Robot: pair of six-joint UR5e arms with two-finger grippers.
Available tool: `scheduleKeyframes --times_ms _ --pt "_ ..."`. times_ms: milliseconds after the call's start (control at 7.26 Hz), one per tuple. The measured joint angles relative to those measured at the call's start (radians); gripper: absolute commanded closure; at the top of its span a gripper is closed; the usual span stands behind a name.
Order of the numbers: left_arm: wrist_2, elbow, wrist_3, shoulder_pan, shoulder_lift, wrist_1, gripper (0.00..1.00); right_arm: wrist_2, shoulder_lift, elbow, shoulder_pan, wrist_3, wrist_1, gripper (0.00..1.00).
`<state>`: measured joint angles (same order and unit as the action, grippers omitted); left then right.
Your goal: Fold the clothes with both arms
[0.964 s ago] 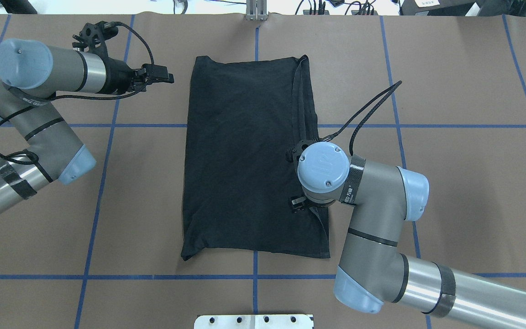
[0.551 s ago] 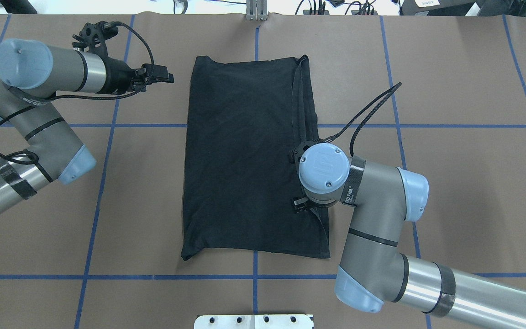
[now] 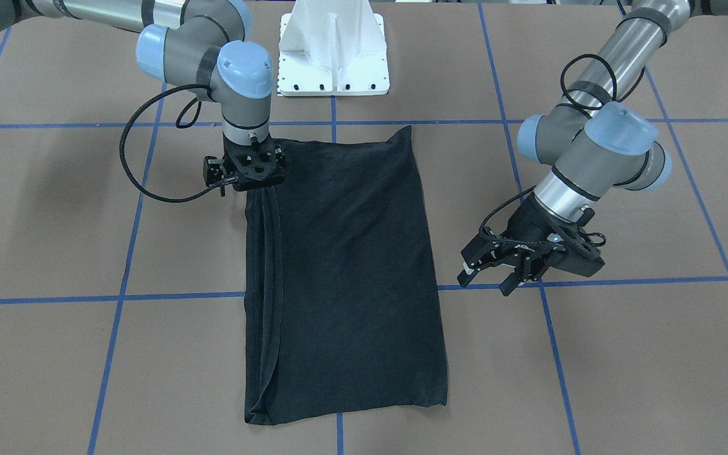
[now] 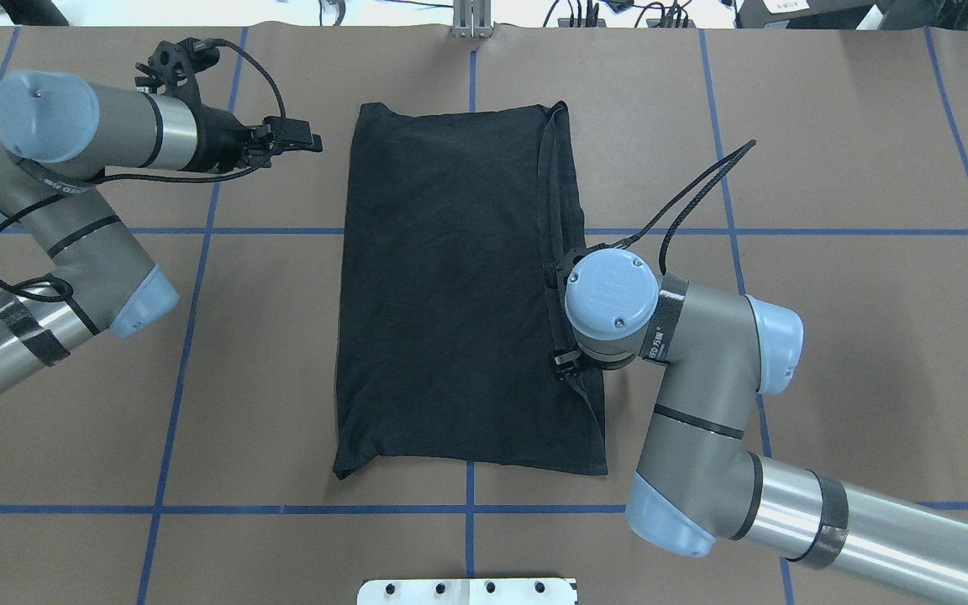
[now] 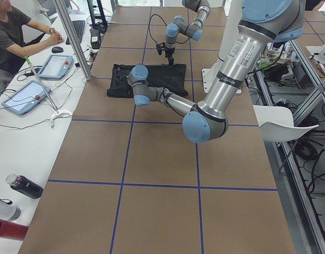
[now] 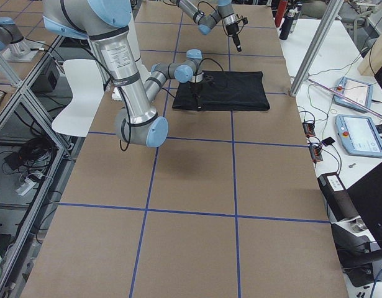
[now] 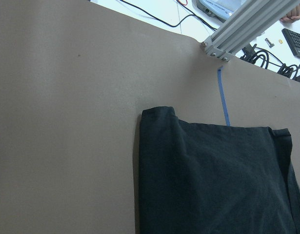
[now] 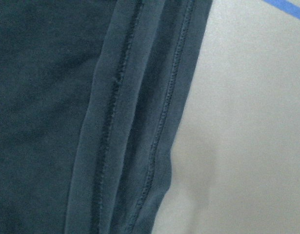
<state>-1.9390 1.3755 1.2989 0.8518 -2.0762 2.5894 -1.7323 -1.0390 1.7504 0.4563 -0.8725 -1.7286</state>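
The clothes are one black T-shirt, folded into a long rectangle and lying flat on the brown table; no logo shows. Doubled hems run along its edge on the robot's right. My right gripper points straight down over that hemmed edge near the shirt's near end. Its fingers are open and hold nothing. My left gripper hovers open and holds nothing, off the shirt's far left corner and clear of the cloth.
The white pedestal base stands at the table's near edge, behind the shirt. An aluminium post rises at the far edge. Blue tape lines grid the table. A person sits at a side table with tablets.
My right wrist has shifted a little to the right and away along the shirt's hemmed edge. The left arm has hardly moved and the shirt lies as before.
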Motion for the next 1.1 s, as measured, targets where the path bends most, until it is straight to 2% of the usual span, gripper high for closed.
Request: scheduleKeyframes --times_ms 413,1102 --pt "0.0 -0.001 0.0 0.0 -0.002 0.0 0.0 -0.026 -0.01 0.007 0.031 0.019 0.001 0.0" --pt "0.0 -0.004 -0.001 0.0 0.001 0.0 0.0 -0.035 -0.003 0.045 -0.016 0.009 0.037 0.0"
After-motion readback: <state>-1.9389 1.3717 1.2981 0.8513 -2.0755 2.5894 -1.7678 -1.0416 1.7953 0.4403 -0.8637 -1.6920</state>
